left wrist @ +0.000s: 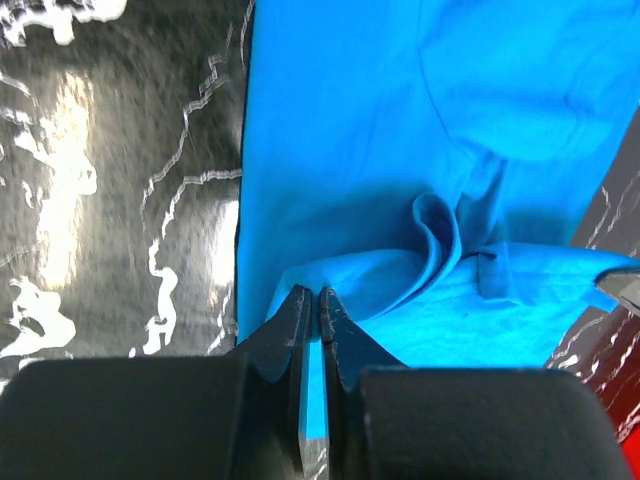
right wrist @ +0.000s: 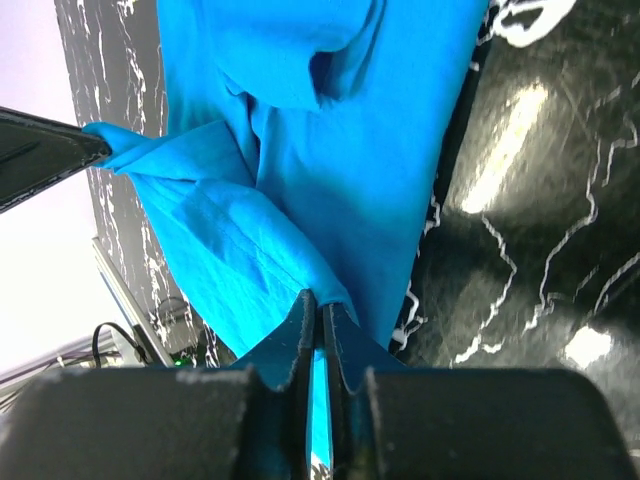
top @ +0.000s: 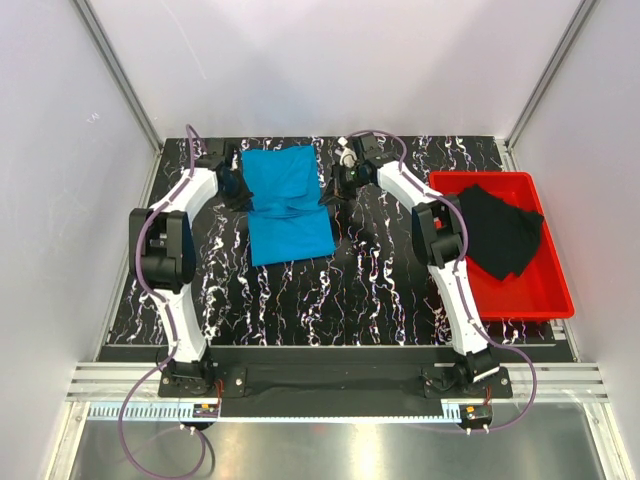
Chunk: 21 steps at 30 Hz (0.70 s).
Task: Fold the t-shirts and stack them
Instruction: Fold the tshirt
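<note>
The sky-blue t-shirt (top: 285,200) lies partly folded on the black marbled table (top: 370,280), at the back middle-left. My left gripper (top: 238,188) is shut on its left edge; the left wrist view shows blue cloth (left wrist: 400,150) pinched between the jaws of my left gripper (left wrist: 312,298). My right gripper (top: 330,190) is shut on the shirt's right edge; the right wrist view shows the cloth (right wrist: 300,150) clamped between the jaws of my right gripper (right wrist: 320,302). The black t-shirt (top: 500,230) lies crumpled in the red tray (top: 545,295) at the right.
The red tray takes up the table's right side. Grey walls and metal frame posts close in the back and sides. The arms' bases stand on a rail at the near edge (top: 330,380).
</note>
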Tool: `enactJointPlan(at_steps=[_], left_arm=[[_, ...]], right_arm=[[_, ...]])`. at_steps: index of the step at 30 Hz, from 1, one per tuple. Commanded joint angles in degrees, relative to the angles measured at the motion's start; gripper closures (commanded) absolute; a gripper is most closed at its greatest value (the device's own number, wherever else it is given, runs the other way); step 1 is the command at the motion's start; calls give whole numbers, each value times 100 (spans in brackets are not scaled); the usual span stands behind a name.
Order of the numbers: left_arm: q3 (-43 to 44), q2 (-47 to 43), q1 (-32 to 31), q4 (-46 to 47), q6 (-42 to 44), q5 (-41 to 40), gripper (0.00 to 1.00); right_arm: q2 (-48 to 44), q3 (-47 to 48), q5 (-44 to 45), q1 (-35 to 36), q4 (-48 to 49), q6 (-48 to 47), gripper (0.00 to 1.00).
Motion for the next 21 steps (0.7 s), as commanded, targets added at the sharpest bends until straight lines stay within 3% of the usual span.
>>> enactJointPlan(at_steps=[1, 10, 16, 17, 21], left_arm=[[367, 127, 69, -92, 130, 25, 91], [543, 479, 139, -118, 95, 78, 81], [744, 312, 165, -91, 112, -177, 56], [841, 294, 165, -161, 121, -238, 55], [1175, 40, 174, -329, 270, -529, 54]], right_arm=[[157, 457, -255, -27, 157, 110, 91], [518, 870, -326, -44, 209, 277, 84], [711, 1142, -273, -106, 297, 426, 67], [772, 1273, -247, -140, 289, 478, 58], [817, 1687, -107, -255, 211, 549, 45]])
